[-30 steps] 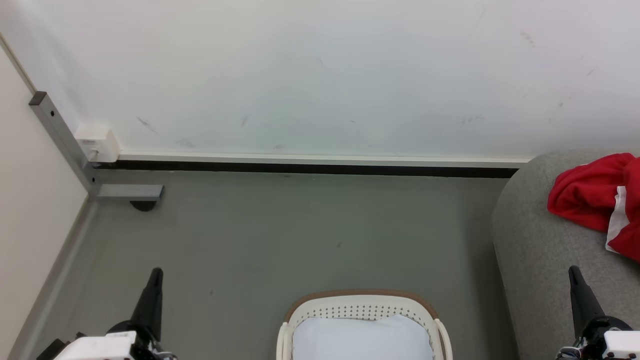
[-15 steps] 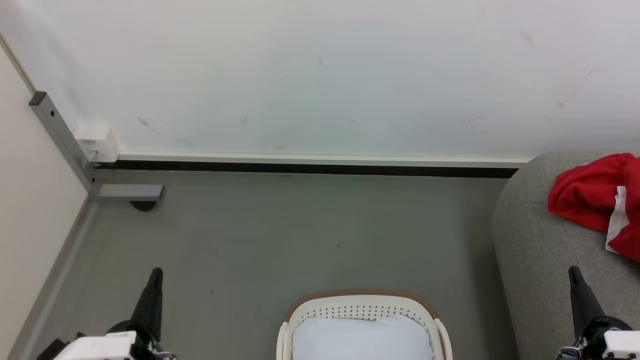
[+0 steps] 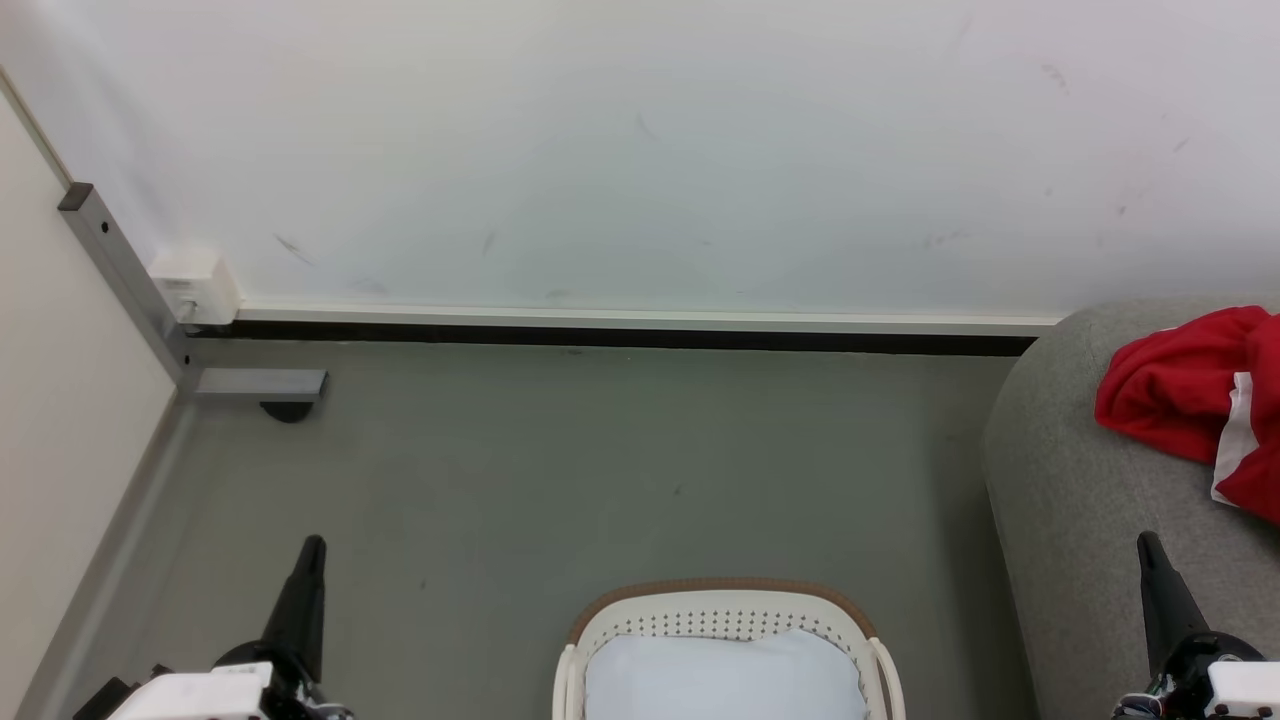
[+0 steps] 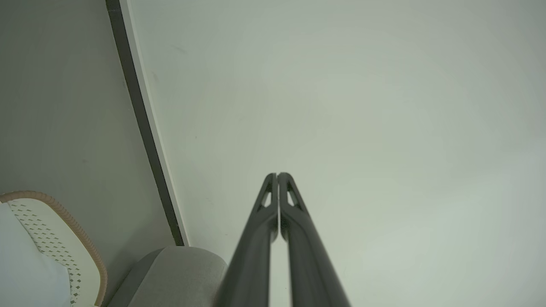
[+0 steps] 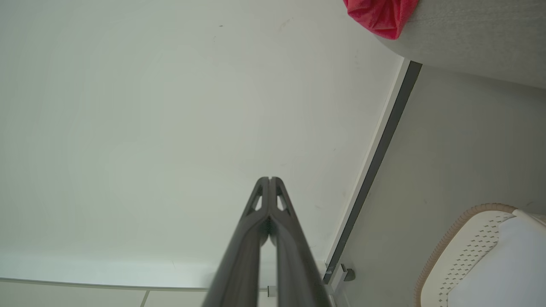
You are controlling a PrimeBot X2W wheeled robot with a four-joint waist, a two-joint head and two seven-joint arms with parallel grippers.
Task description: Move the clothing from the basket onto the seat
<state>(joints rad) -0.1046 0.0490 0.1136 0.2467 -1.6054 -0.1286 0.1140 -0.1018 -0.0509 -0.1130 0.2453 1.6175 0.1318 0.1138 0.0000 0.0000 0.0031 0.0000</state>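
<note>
Red clothing [image 3: 1195, 405] with white trim lies bunched on the light grey seat [image 3: 1075, 500] at the right edge of the head view; a red fold [image 5: 379, 15] shows on the seat [image 5: 473, 38] in the right wrist view. The cream basket [image 3: 725, 610] with a brown rim stands on the floor at bottom centre, a pale blue-white lining inside and no red fabric visible. My left gripper [image 3: 308, 560] is shut and empty at the lower left, left of the basket [image 4: 64, 247]. My right gripper [image 3: 1150, 555] is shut and empty at the lower right, over the seat's front.
A white wall [image 3: 640, 150] with a dark baseboard runs across ahead. A grey metal post [image 3: 125, 285] with a white box stands in the left corner. Grey floor [image 3: 600, 460] lies between the basket [image 5: 469, 238] and wall.
</note>
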